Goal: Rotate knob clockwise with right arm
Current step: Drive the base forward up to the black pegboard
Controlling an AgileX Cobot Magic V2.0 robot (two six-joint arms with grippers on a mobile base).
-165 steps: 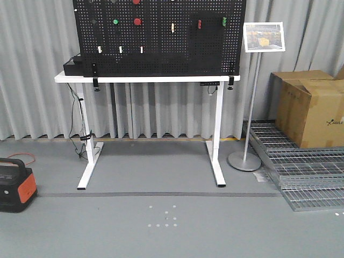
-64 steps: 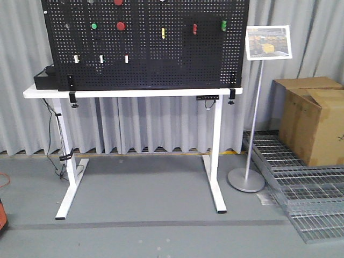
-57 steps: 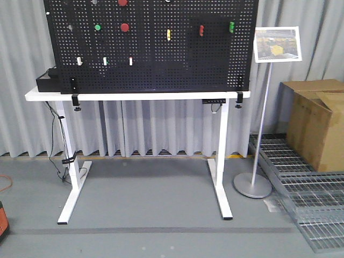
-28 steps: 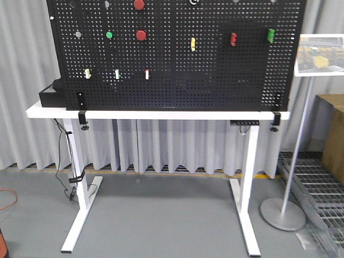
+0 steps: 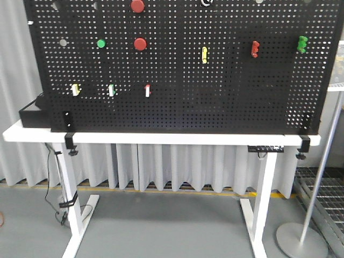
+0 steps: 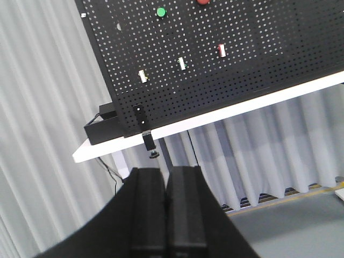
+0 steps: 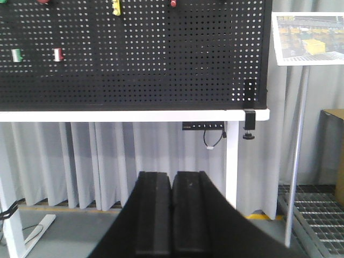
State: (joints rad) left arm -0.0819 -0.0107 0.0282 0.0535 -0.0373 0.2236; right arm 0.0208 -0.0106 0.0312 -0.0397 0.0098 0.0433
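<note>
Knob (image 5: pixel 206 2) sits at pegboard (image 5: pixel 215 97) top edge, half cropped, not in R wrist view, so well above & ahead of R gripper (image 7: pixel 172 176), jaws pressed together, empty; L gripper (image 6: pixel 165 173) same.

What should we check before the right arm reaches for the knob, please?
1. Knob in view: cropped at the front view's top edge, absent from the right wrist view: not ok.
2. Knob's bar angle: cannot tell.
3. Right gripper open: fingers together, not ok.
4. Right gripper at the pegboard: well short of it, not ok.
5. Left gripper empty, off the pegboard: ok.
</note>
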